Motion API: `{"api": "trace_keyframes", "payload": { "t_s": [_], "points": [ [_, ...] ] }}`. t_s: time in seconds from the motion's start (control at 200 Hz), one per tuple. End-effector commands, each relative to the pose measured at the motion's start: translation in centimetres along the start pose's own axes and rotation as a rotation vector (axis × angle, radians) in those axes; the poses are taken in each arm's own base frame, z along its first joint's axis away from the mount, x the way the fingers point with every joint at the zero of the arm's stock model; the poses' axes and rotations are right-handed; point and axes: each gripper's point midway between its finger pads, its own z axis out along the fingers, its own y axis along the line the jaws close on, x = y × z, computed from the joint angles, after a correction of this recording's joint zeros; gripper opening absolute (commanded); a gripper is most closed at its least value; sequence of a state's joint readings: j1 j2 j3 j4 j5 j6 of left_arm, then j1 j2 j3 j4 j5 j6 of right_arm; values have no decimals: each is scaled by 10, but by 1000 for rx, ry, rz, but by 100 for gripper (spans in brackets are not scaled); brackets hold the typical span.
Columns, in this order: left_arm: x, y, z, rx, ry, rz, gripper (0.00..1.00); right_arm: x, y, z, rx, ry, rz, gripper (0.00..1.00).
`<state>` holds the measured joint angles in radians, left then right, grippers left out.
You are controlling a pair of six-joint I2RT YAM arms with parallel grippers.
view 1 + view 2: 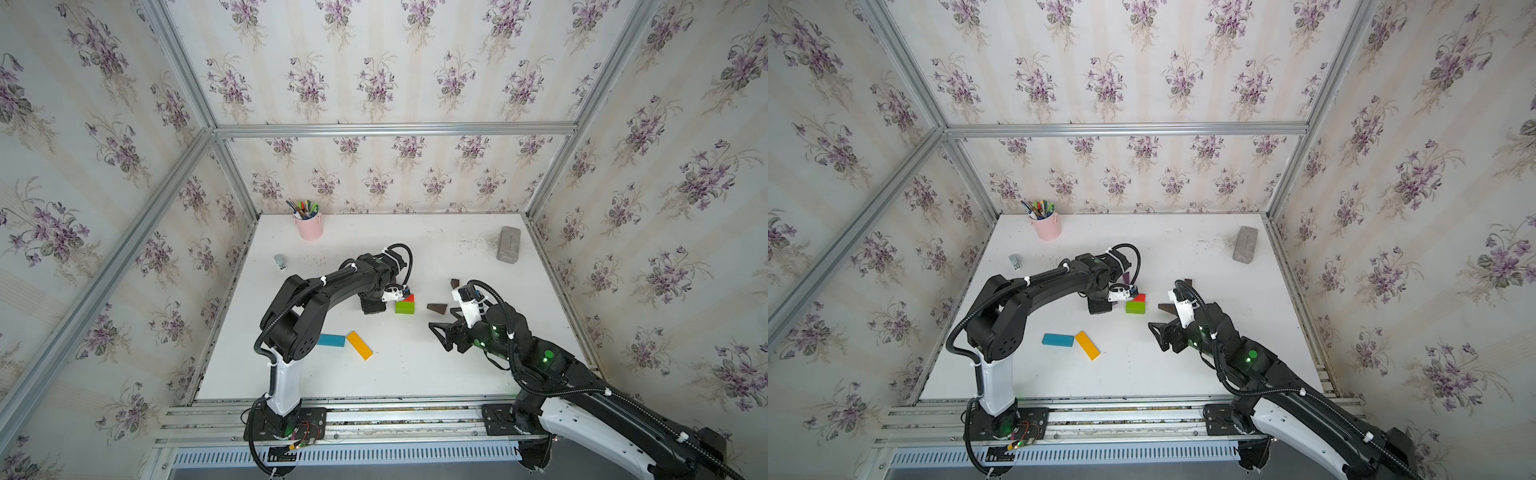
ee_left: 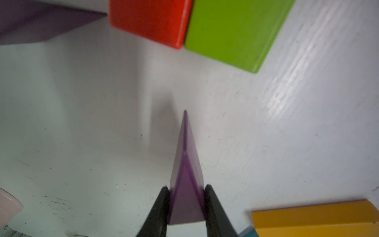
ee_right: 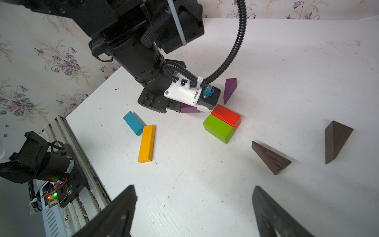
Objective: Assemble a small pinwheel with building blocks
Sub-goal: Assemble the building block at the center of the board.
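**While the left gripper (image 2: 186,186) pinches a purple wedge (image 2: 185,160), seat it against the centre**

I'd lower it flat, tip toward the red block (image 2: 149,20) touching the green block (image 2: 235,30), without nudging either. Right gripper (image 3: 194,187) hangs spread, empty. White table (image 1: 415,374) scuffed; floral walls (image 1: 374,174) close round

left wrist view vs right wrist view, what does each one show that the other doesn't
Only the left wrist view: how the left gripper has its jaws shut on the thick end of the held purple wedge; also a pale edge, likely the pink cup.
Only the right wrist view: the nearer brown wedge and farther brown wedge, the right gripper with jaws open and empty, the left arm.
Both: red block touching green block, the other purple wedge, yellow bar, blue bar.
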<state>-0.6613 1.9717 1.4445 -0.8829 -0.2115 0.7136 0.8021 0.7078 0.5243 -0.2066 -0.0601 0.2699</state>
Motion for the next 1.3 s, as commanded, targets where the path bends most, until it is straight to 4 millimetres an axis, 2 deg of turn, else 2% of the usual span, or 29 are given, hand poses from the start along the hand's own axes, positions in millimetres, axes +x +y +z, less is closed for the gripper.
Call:
{"api": "trace_keyframes", "payload": {
  "t_s": [0.0, 0.844, 1.294],
  "points": [
    [1, -6, -1, 25, 7, -22, 20, -3, -2, 0, 12, -11, 9, 89],
    [-8, -17, 3, 53, -5, -34, 20, -2, -2, 0, 7, -23, 7, 89],
    [-13, -7, 5, 50, -11, -63, 20, -6, -3, -7, 3, -59, 13, 89]
  ]
}}
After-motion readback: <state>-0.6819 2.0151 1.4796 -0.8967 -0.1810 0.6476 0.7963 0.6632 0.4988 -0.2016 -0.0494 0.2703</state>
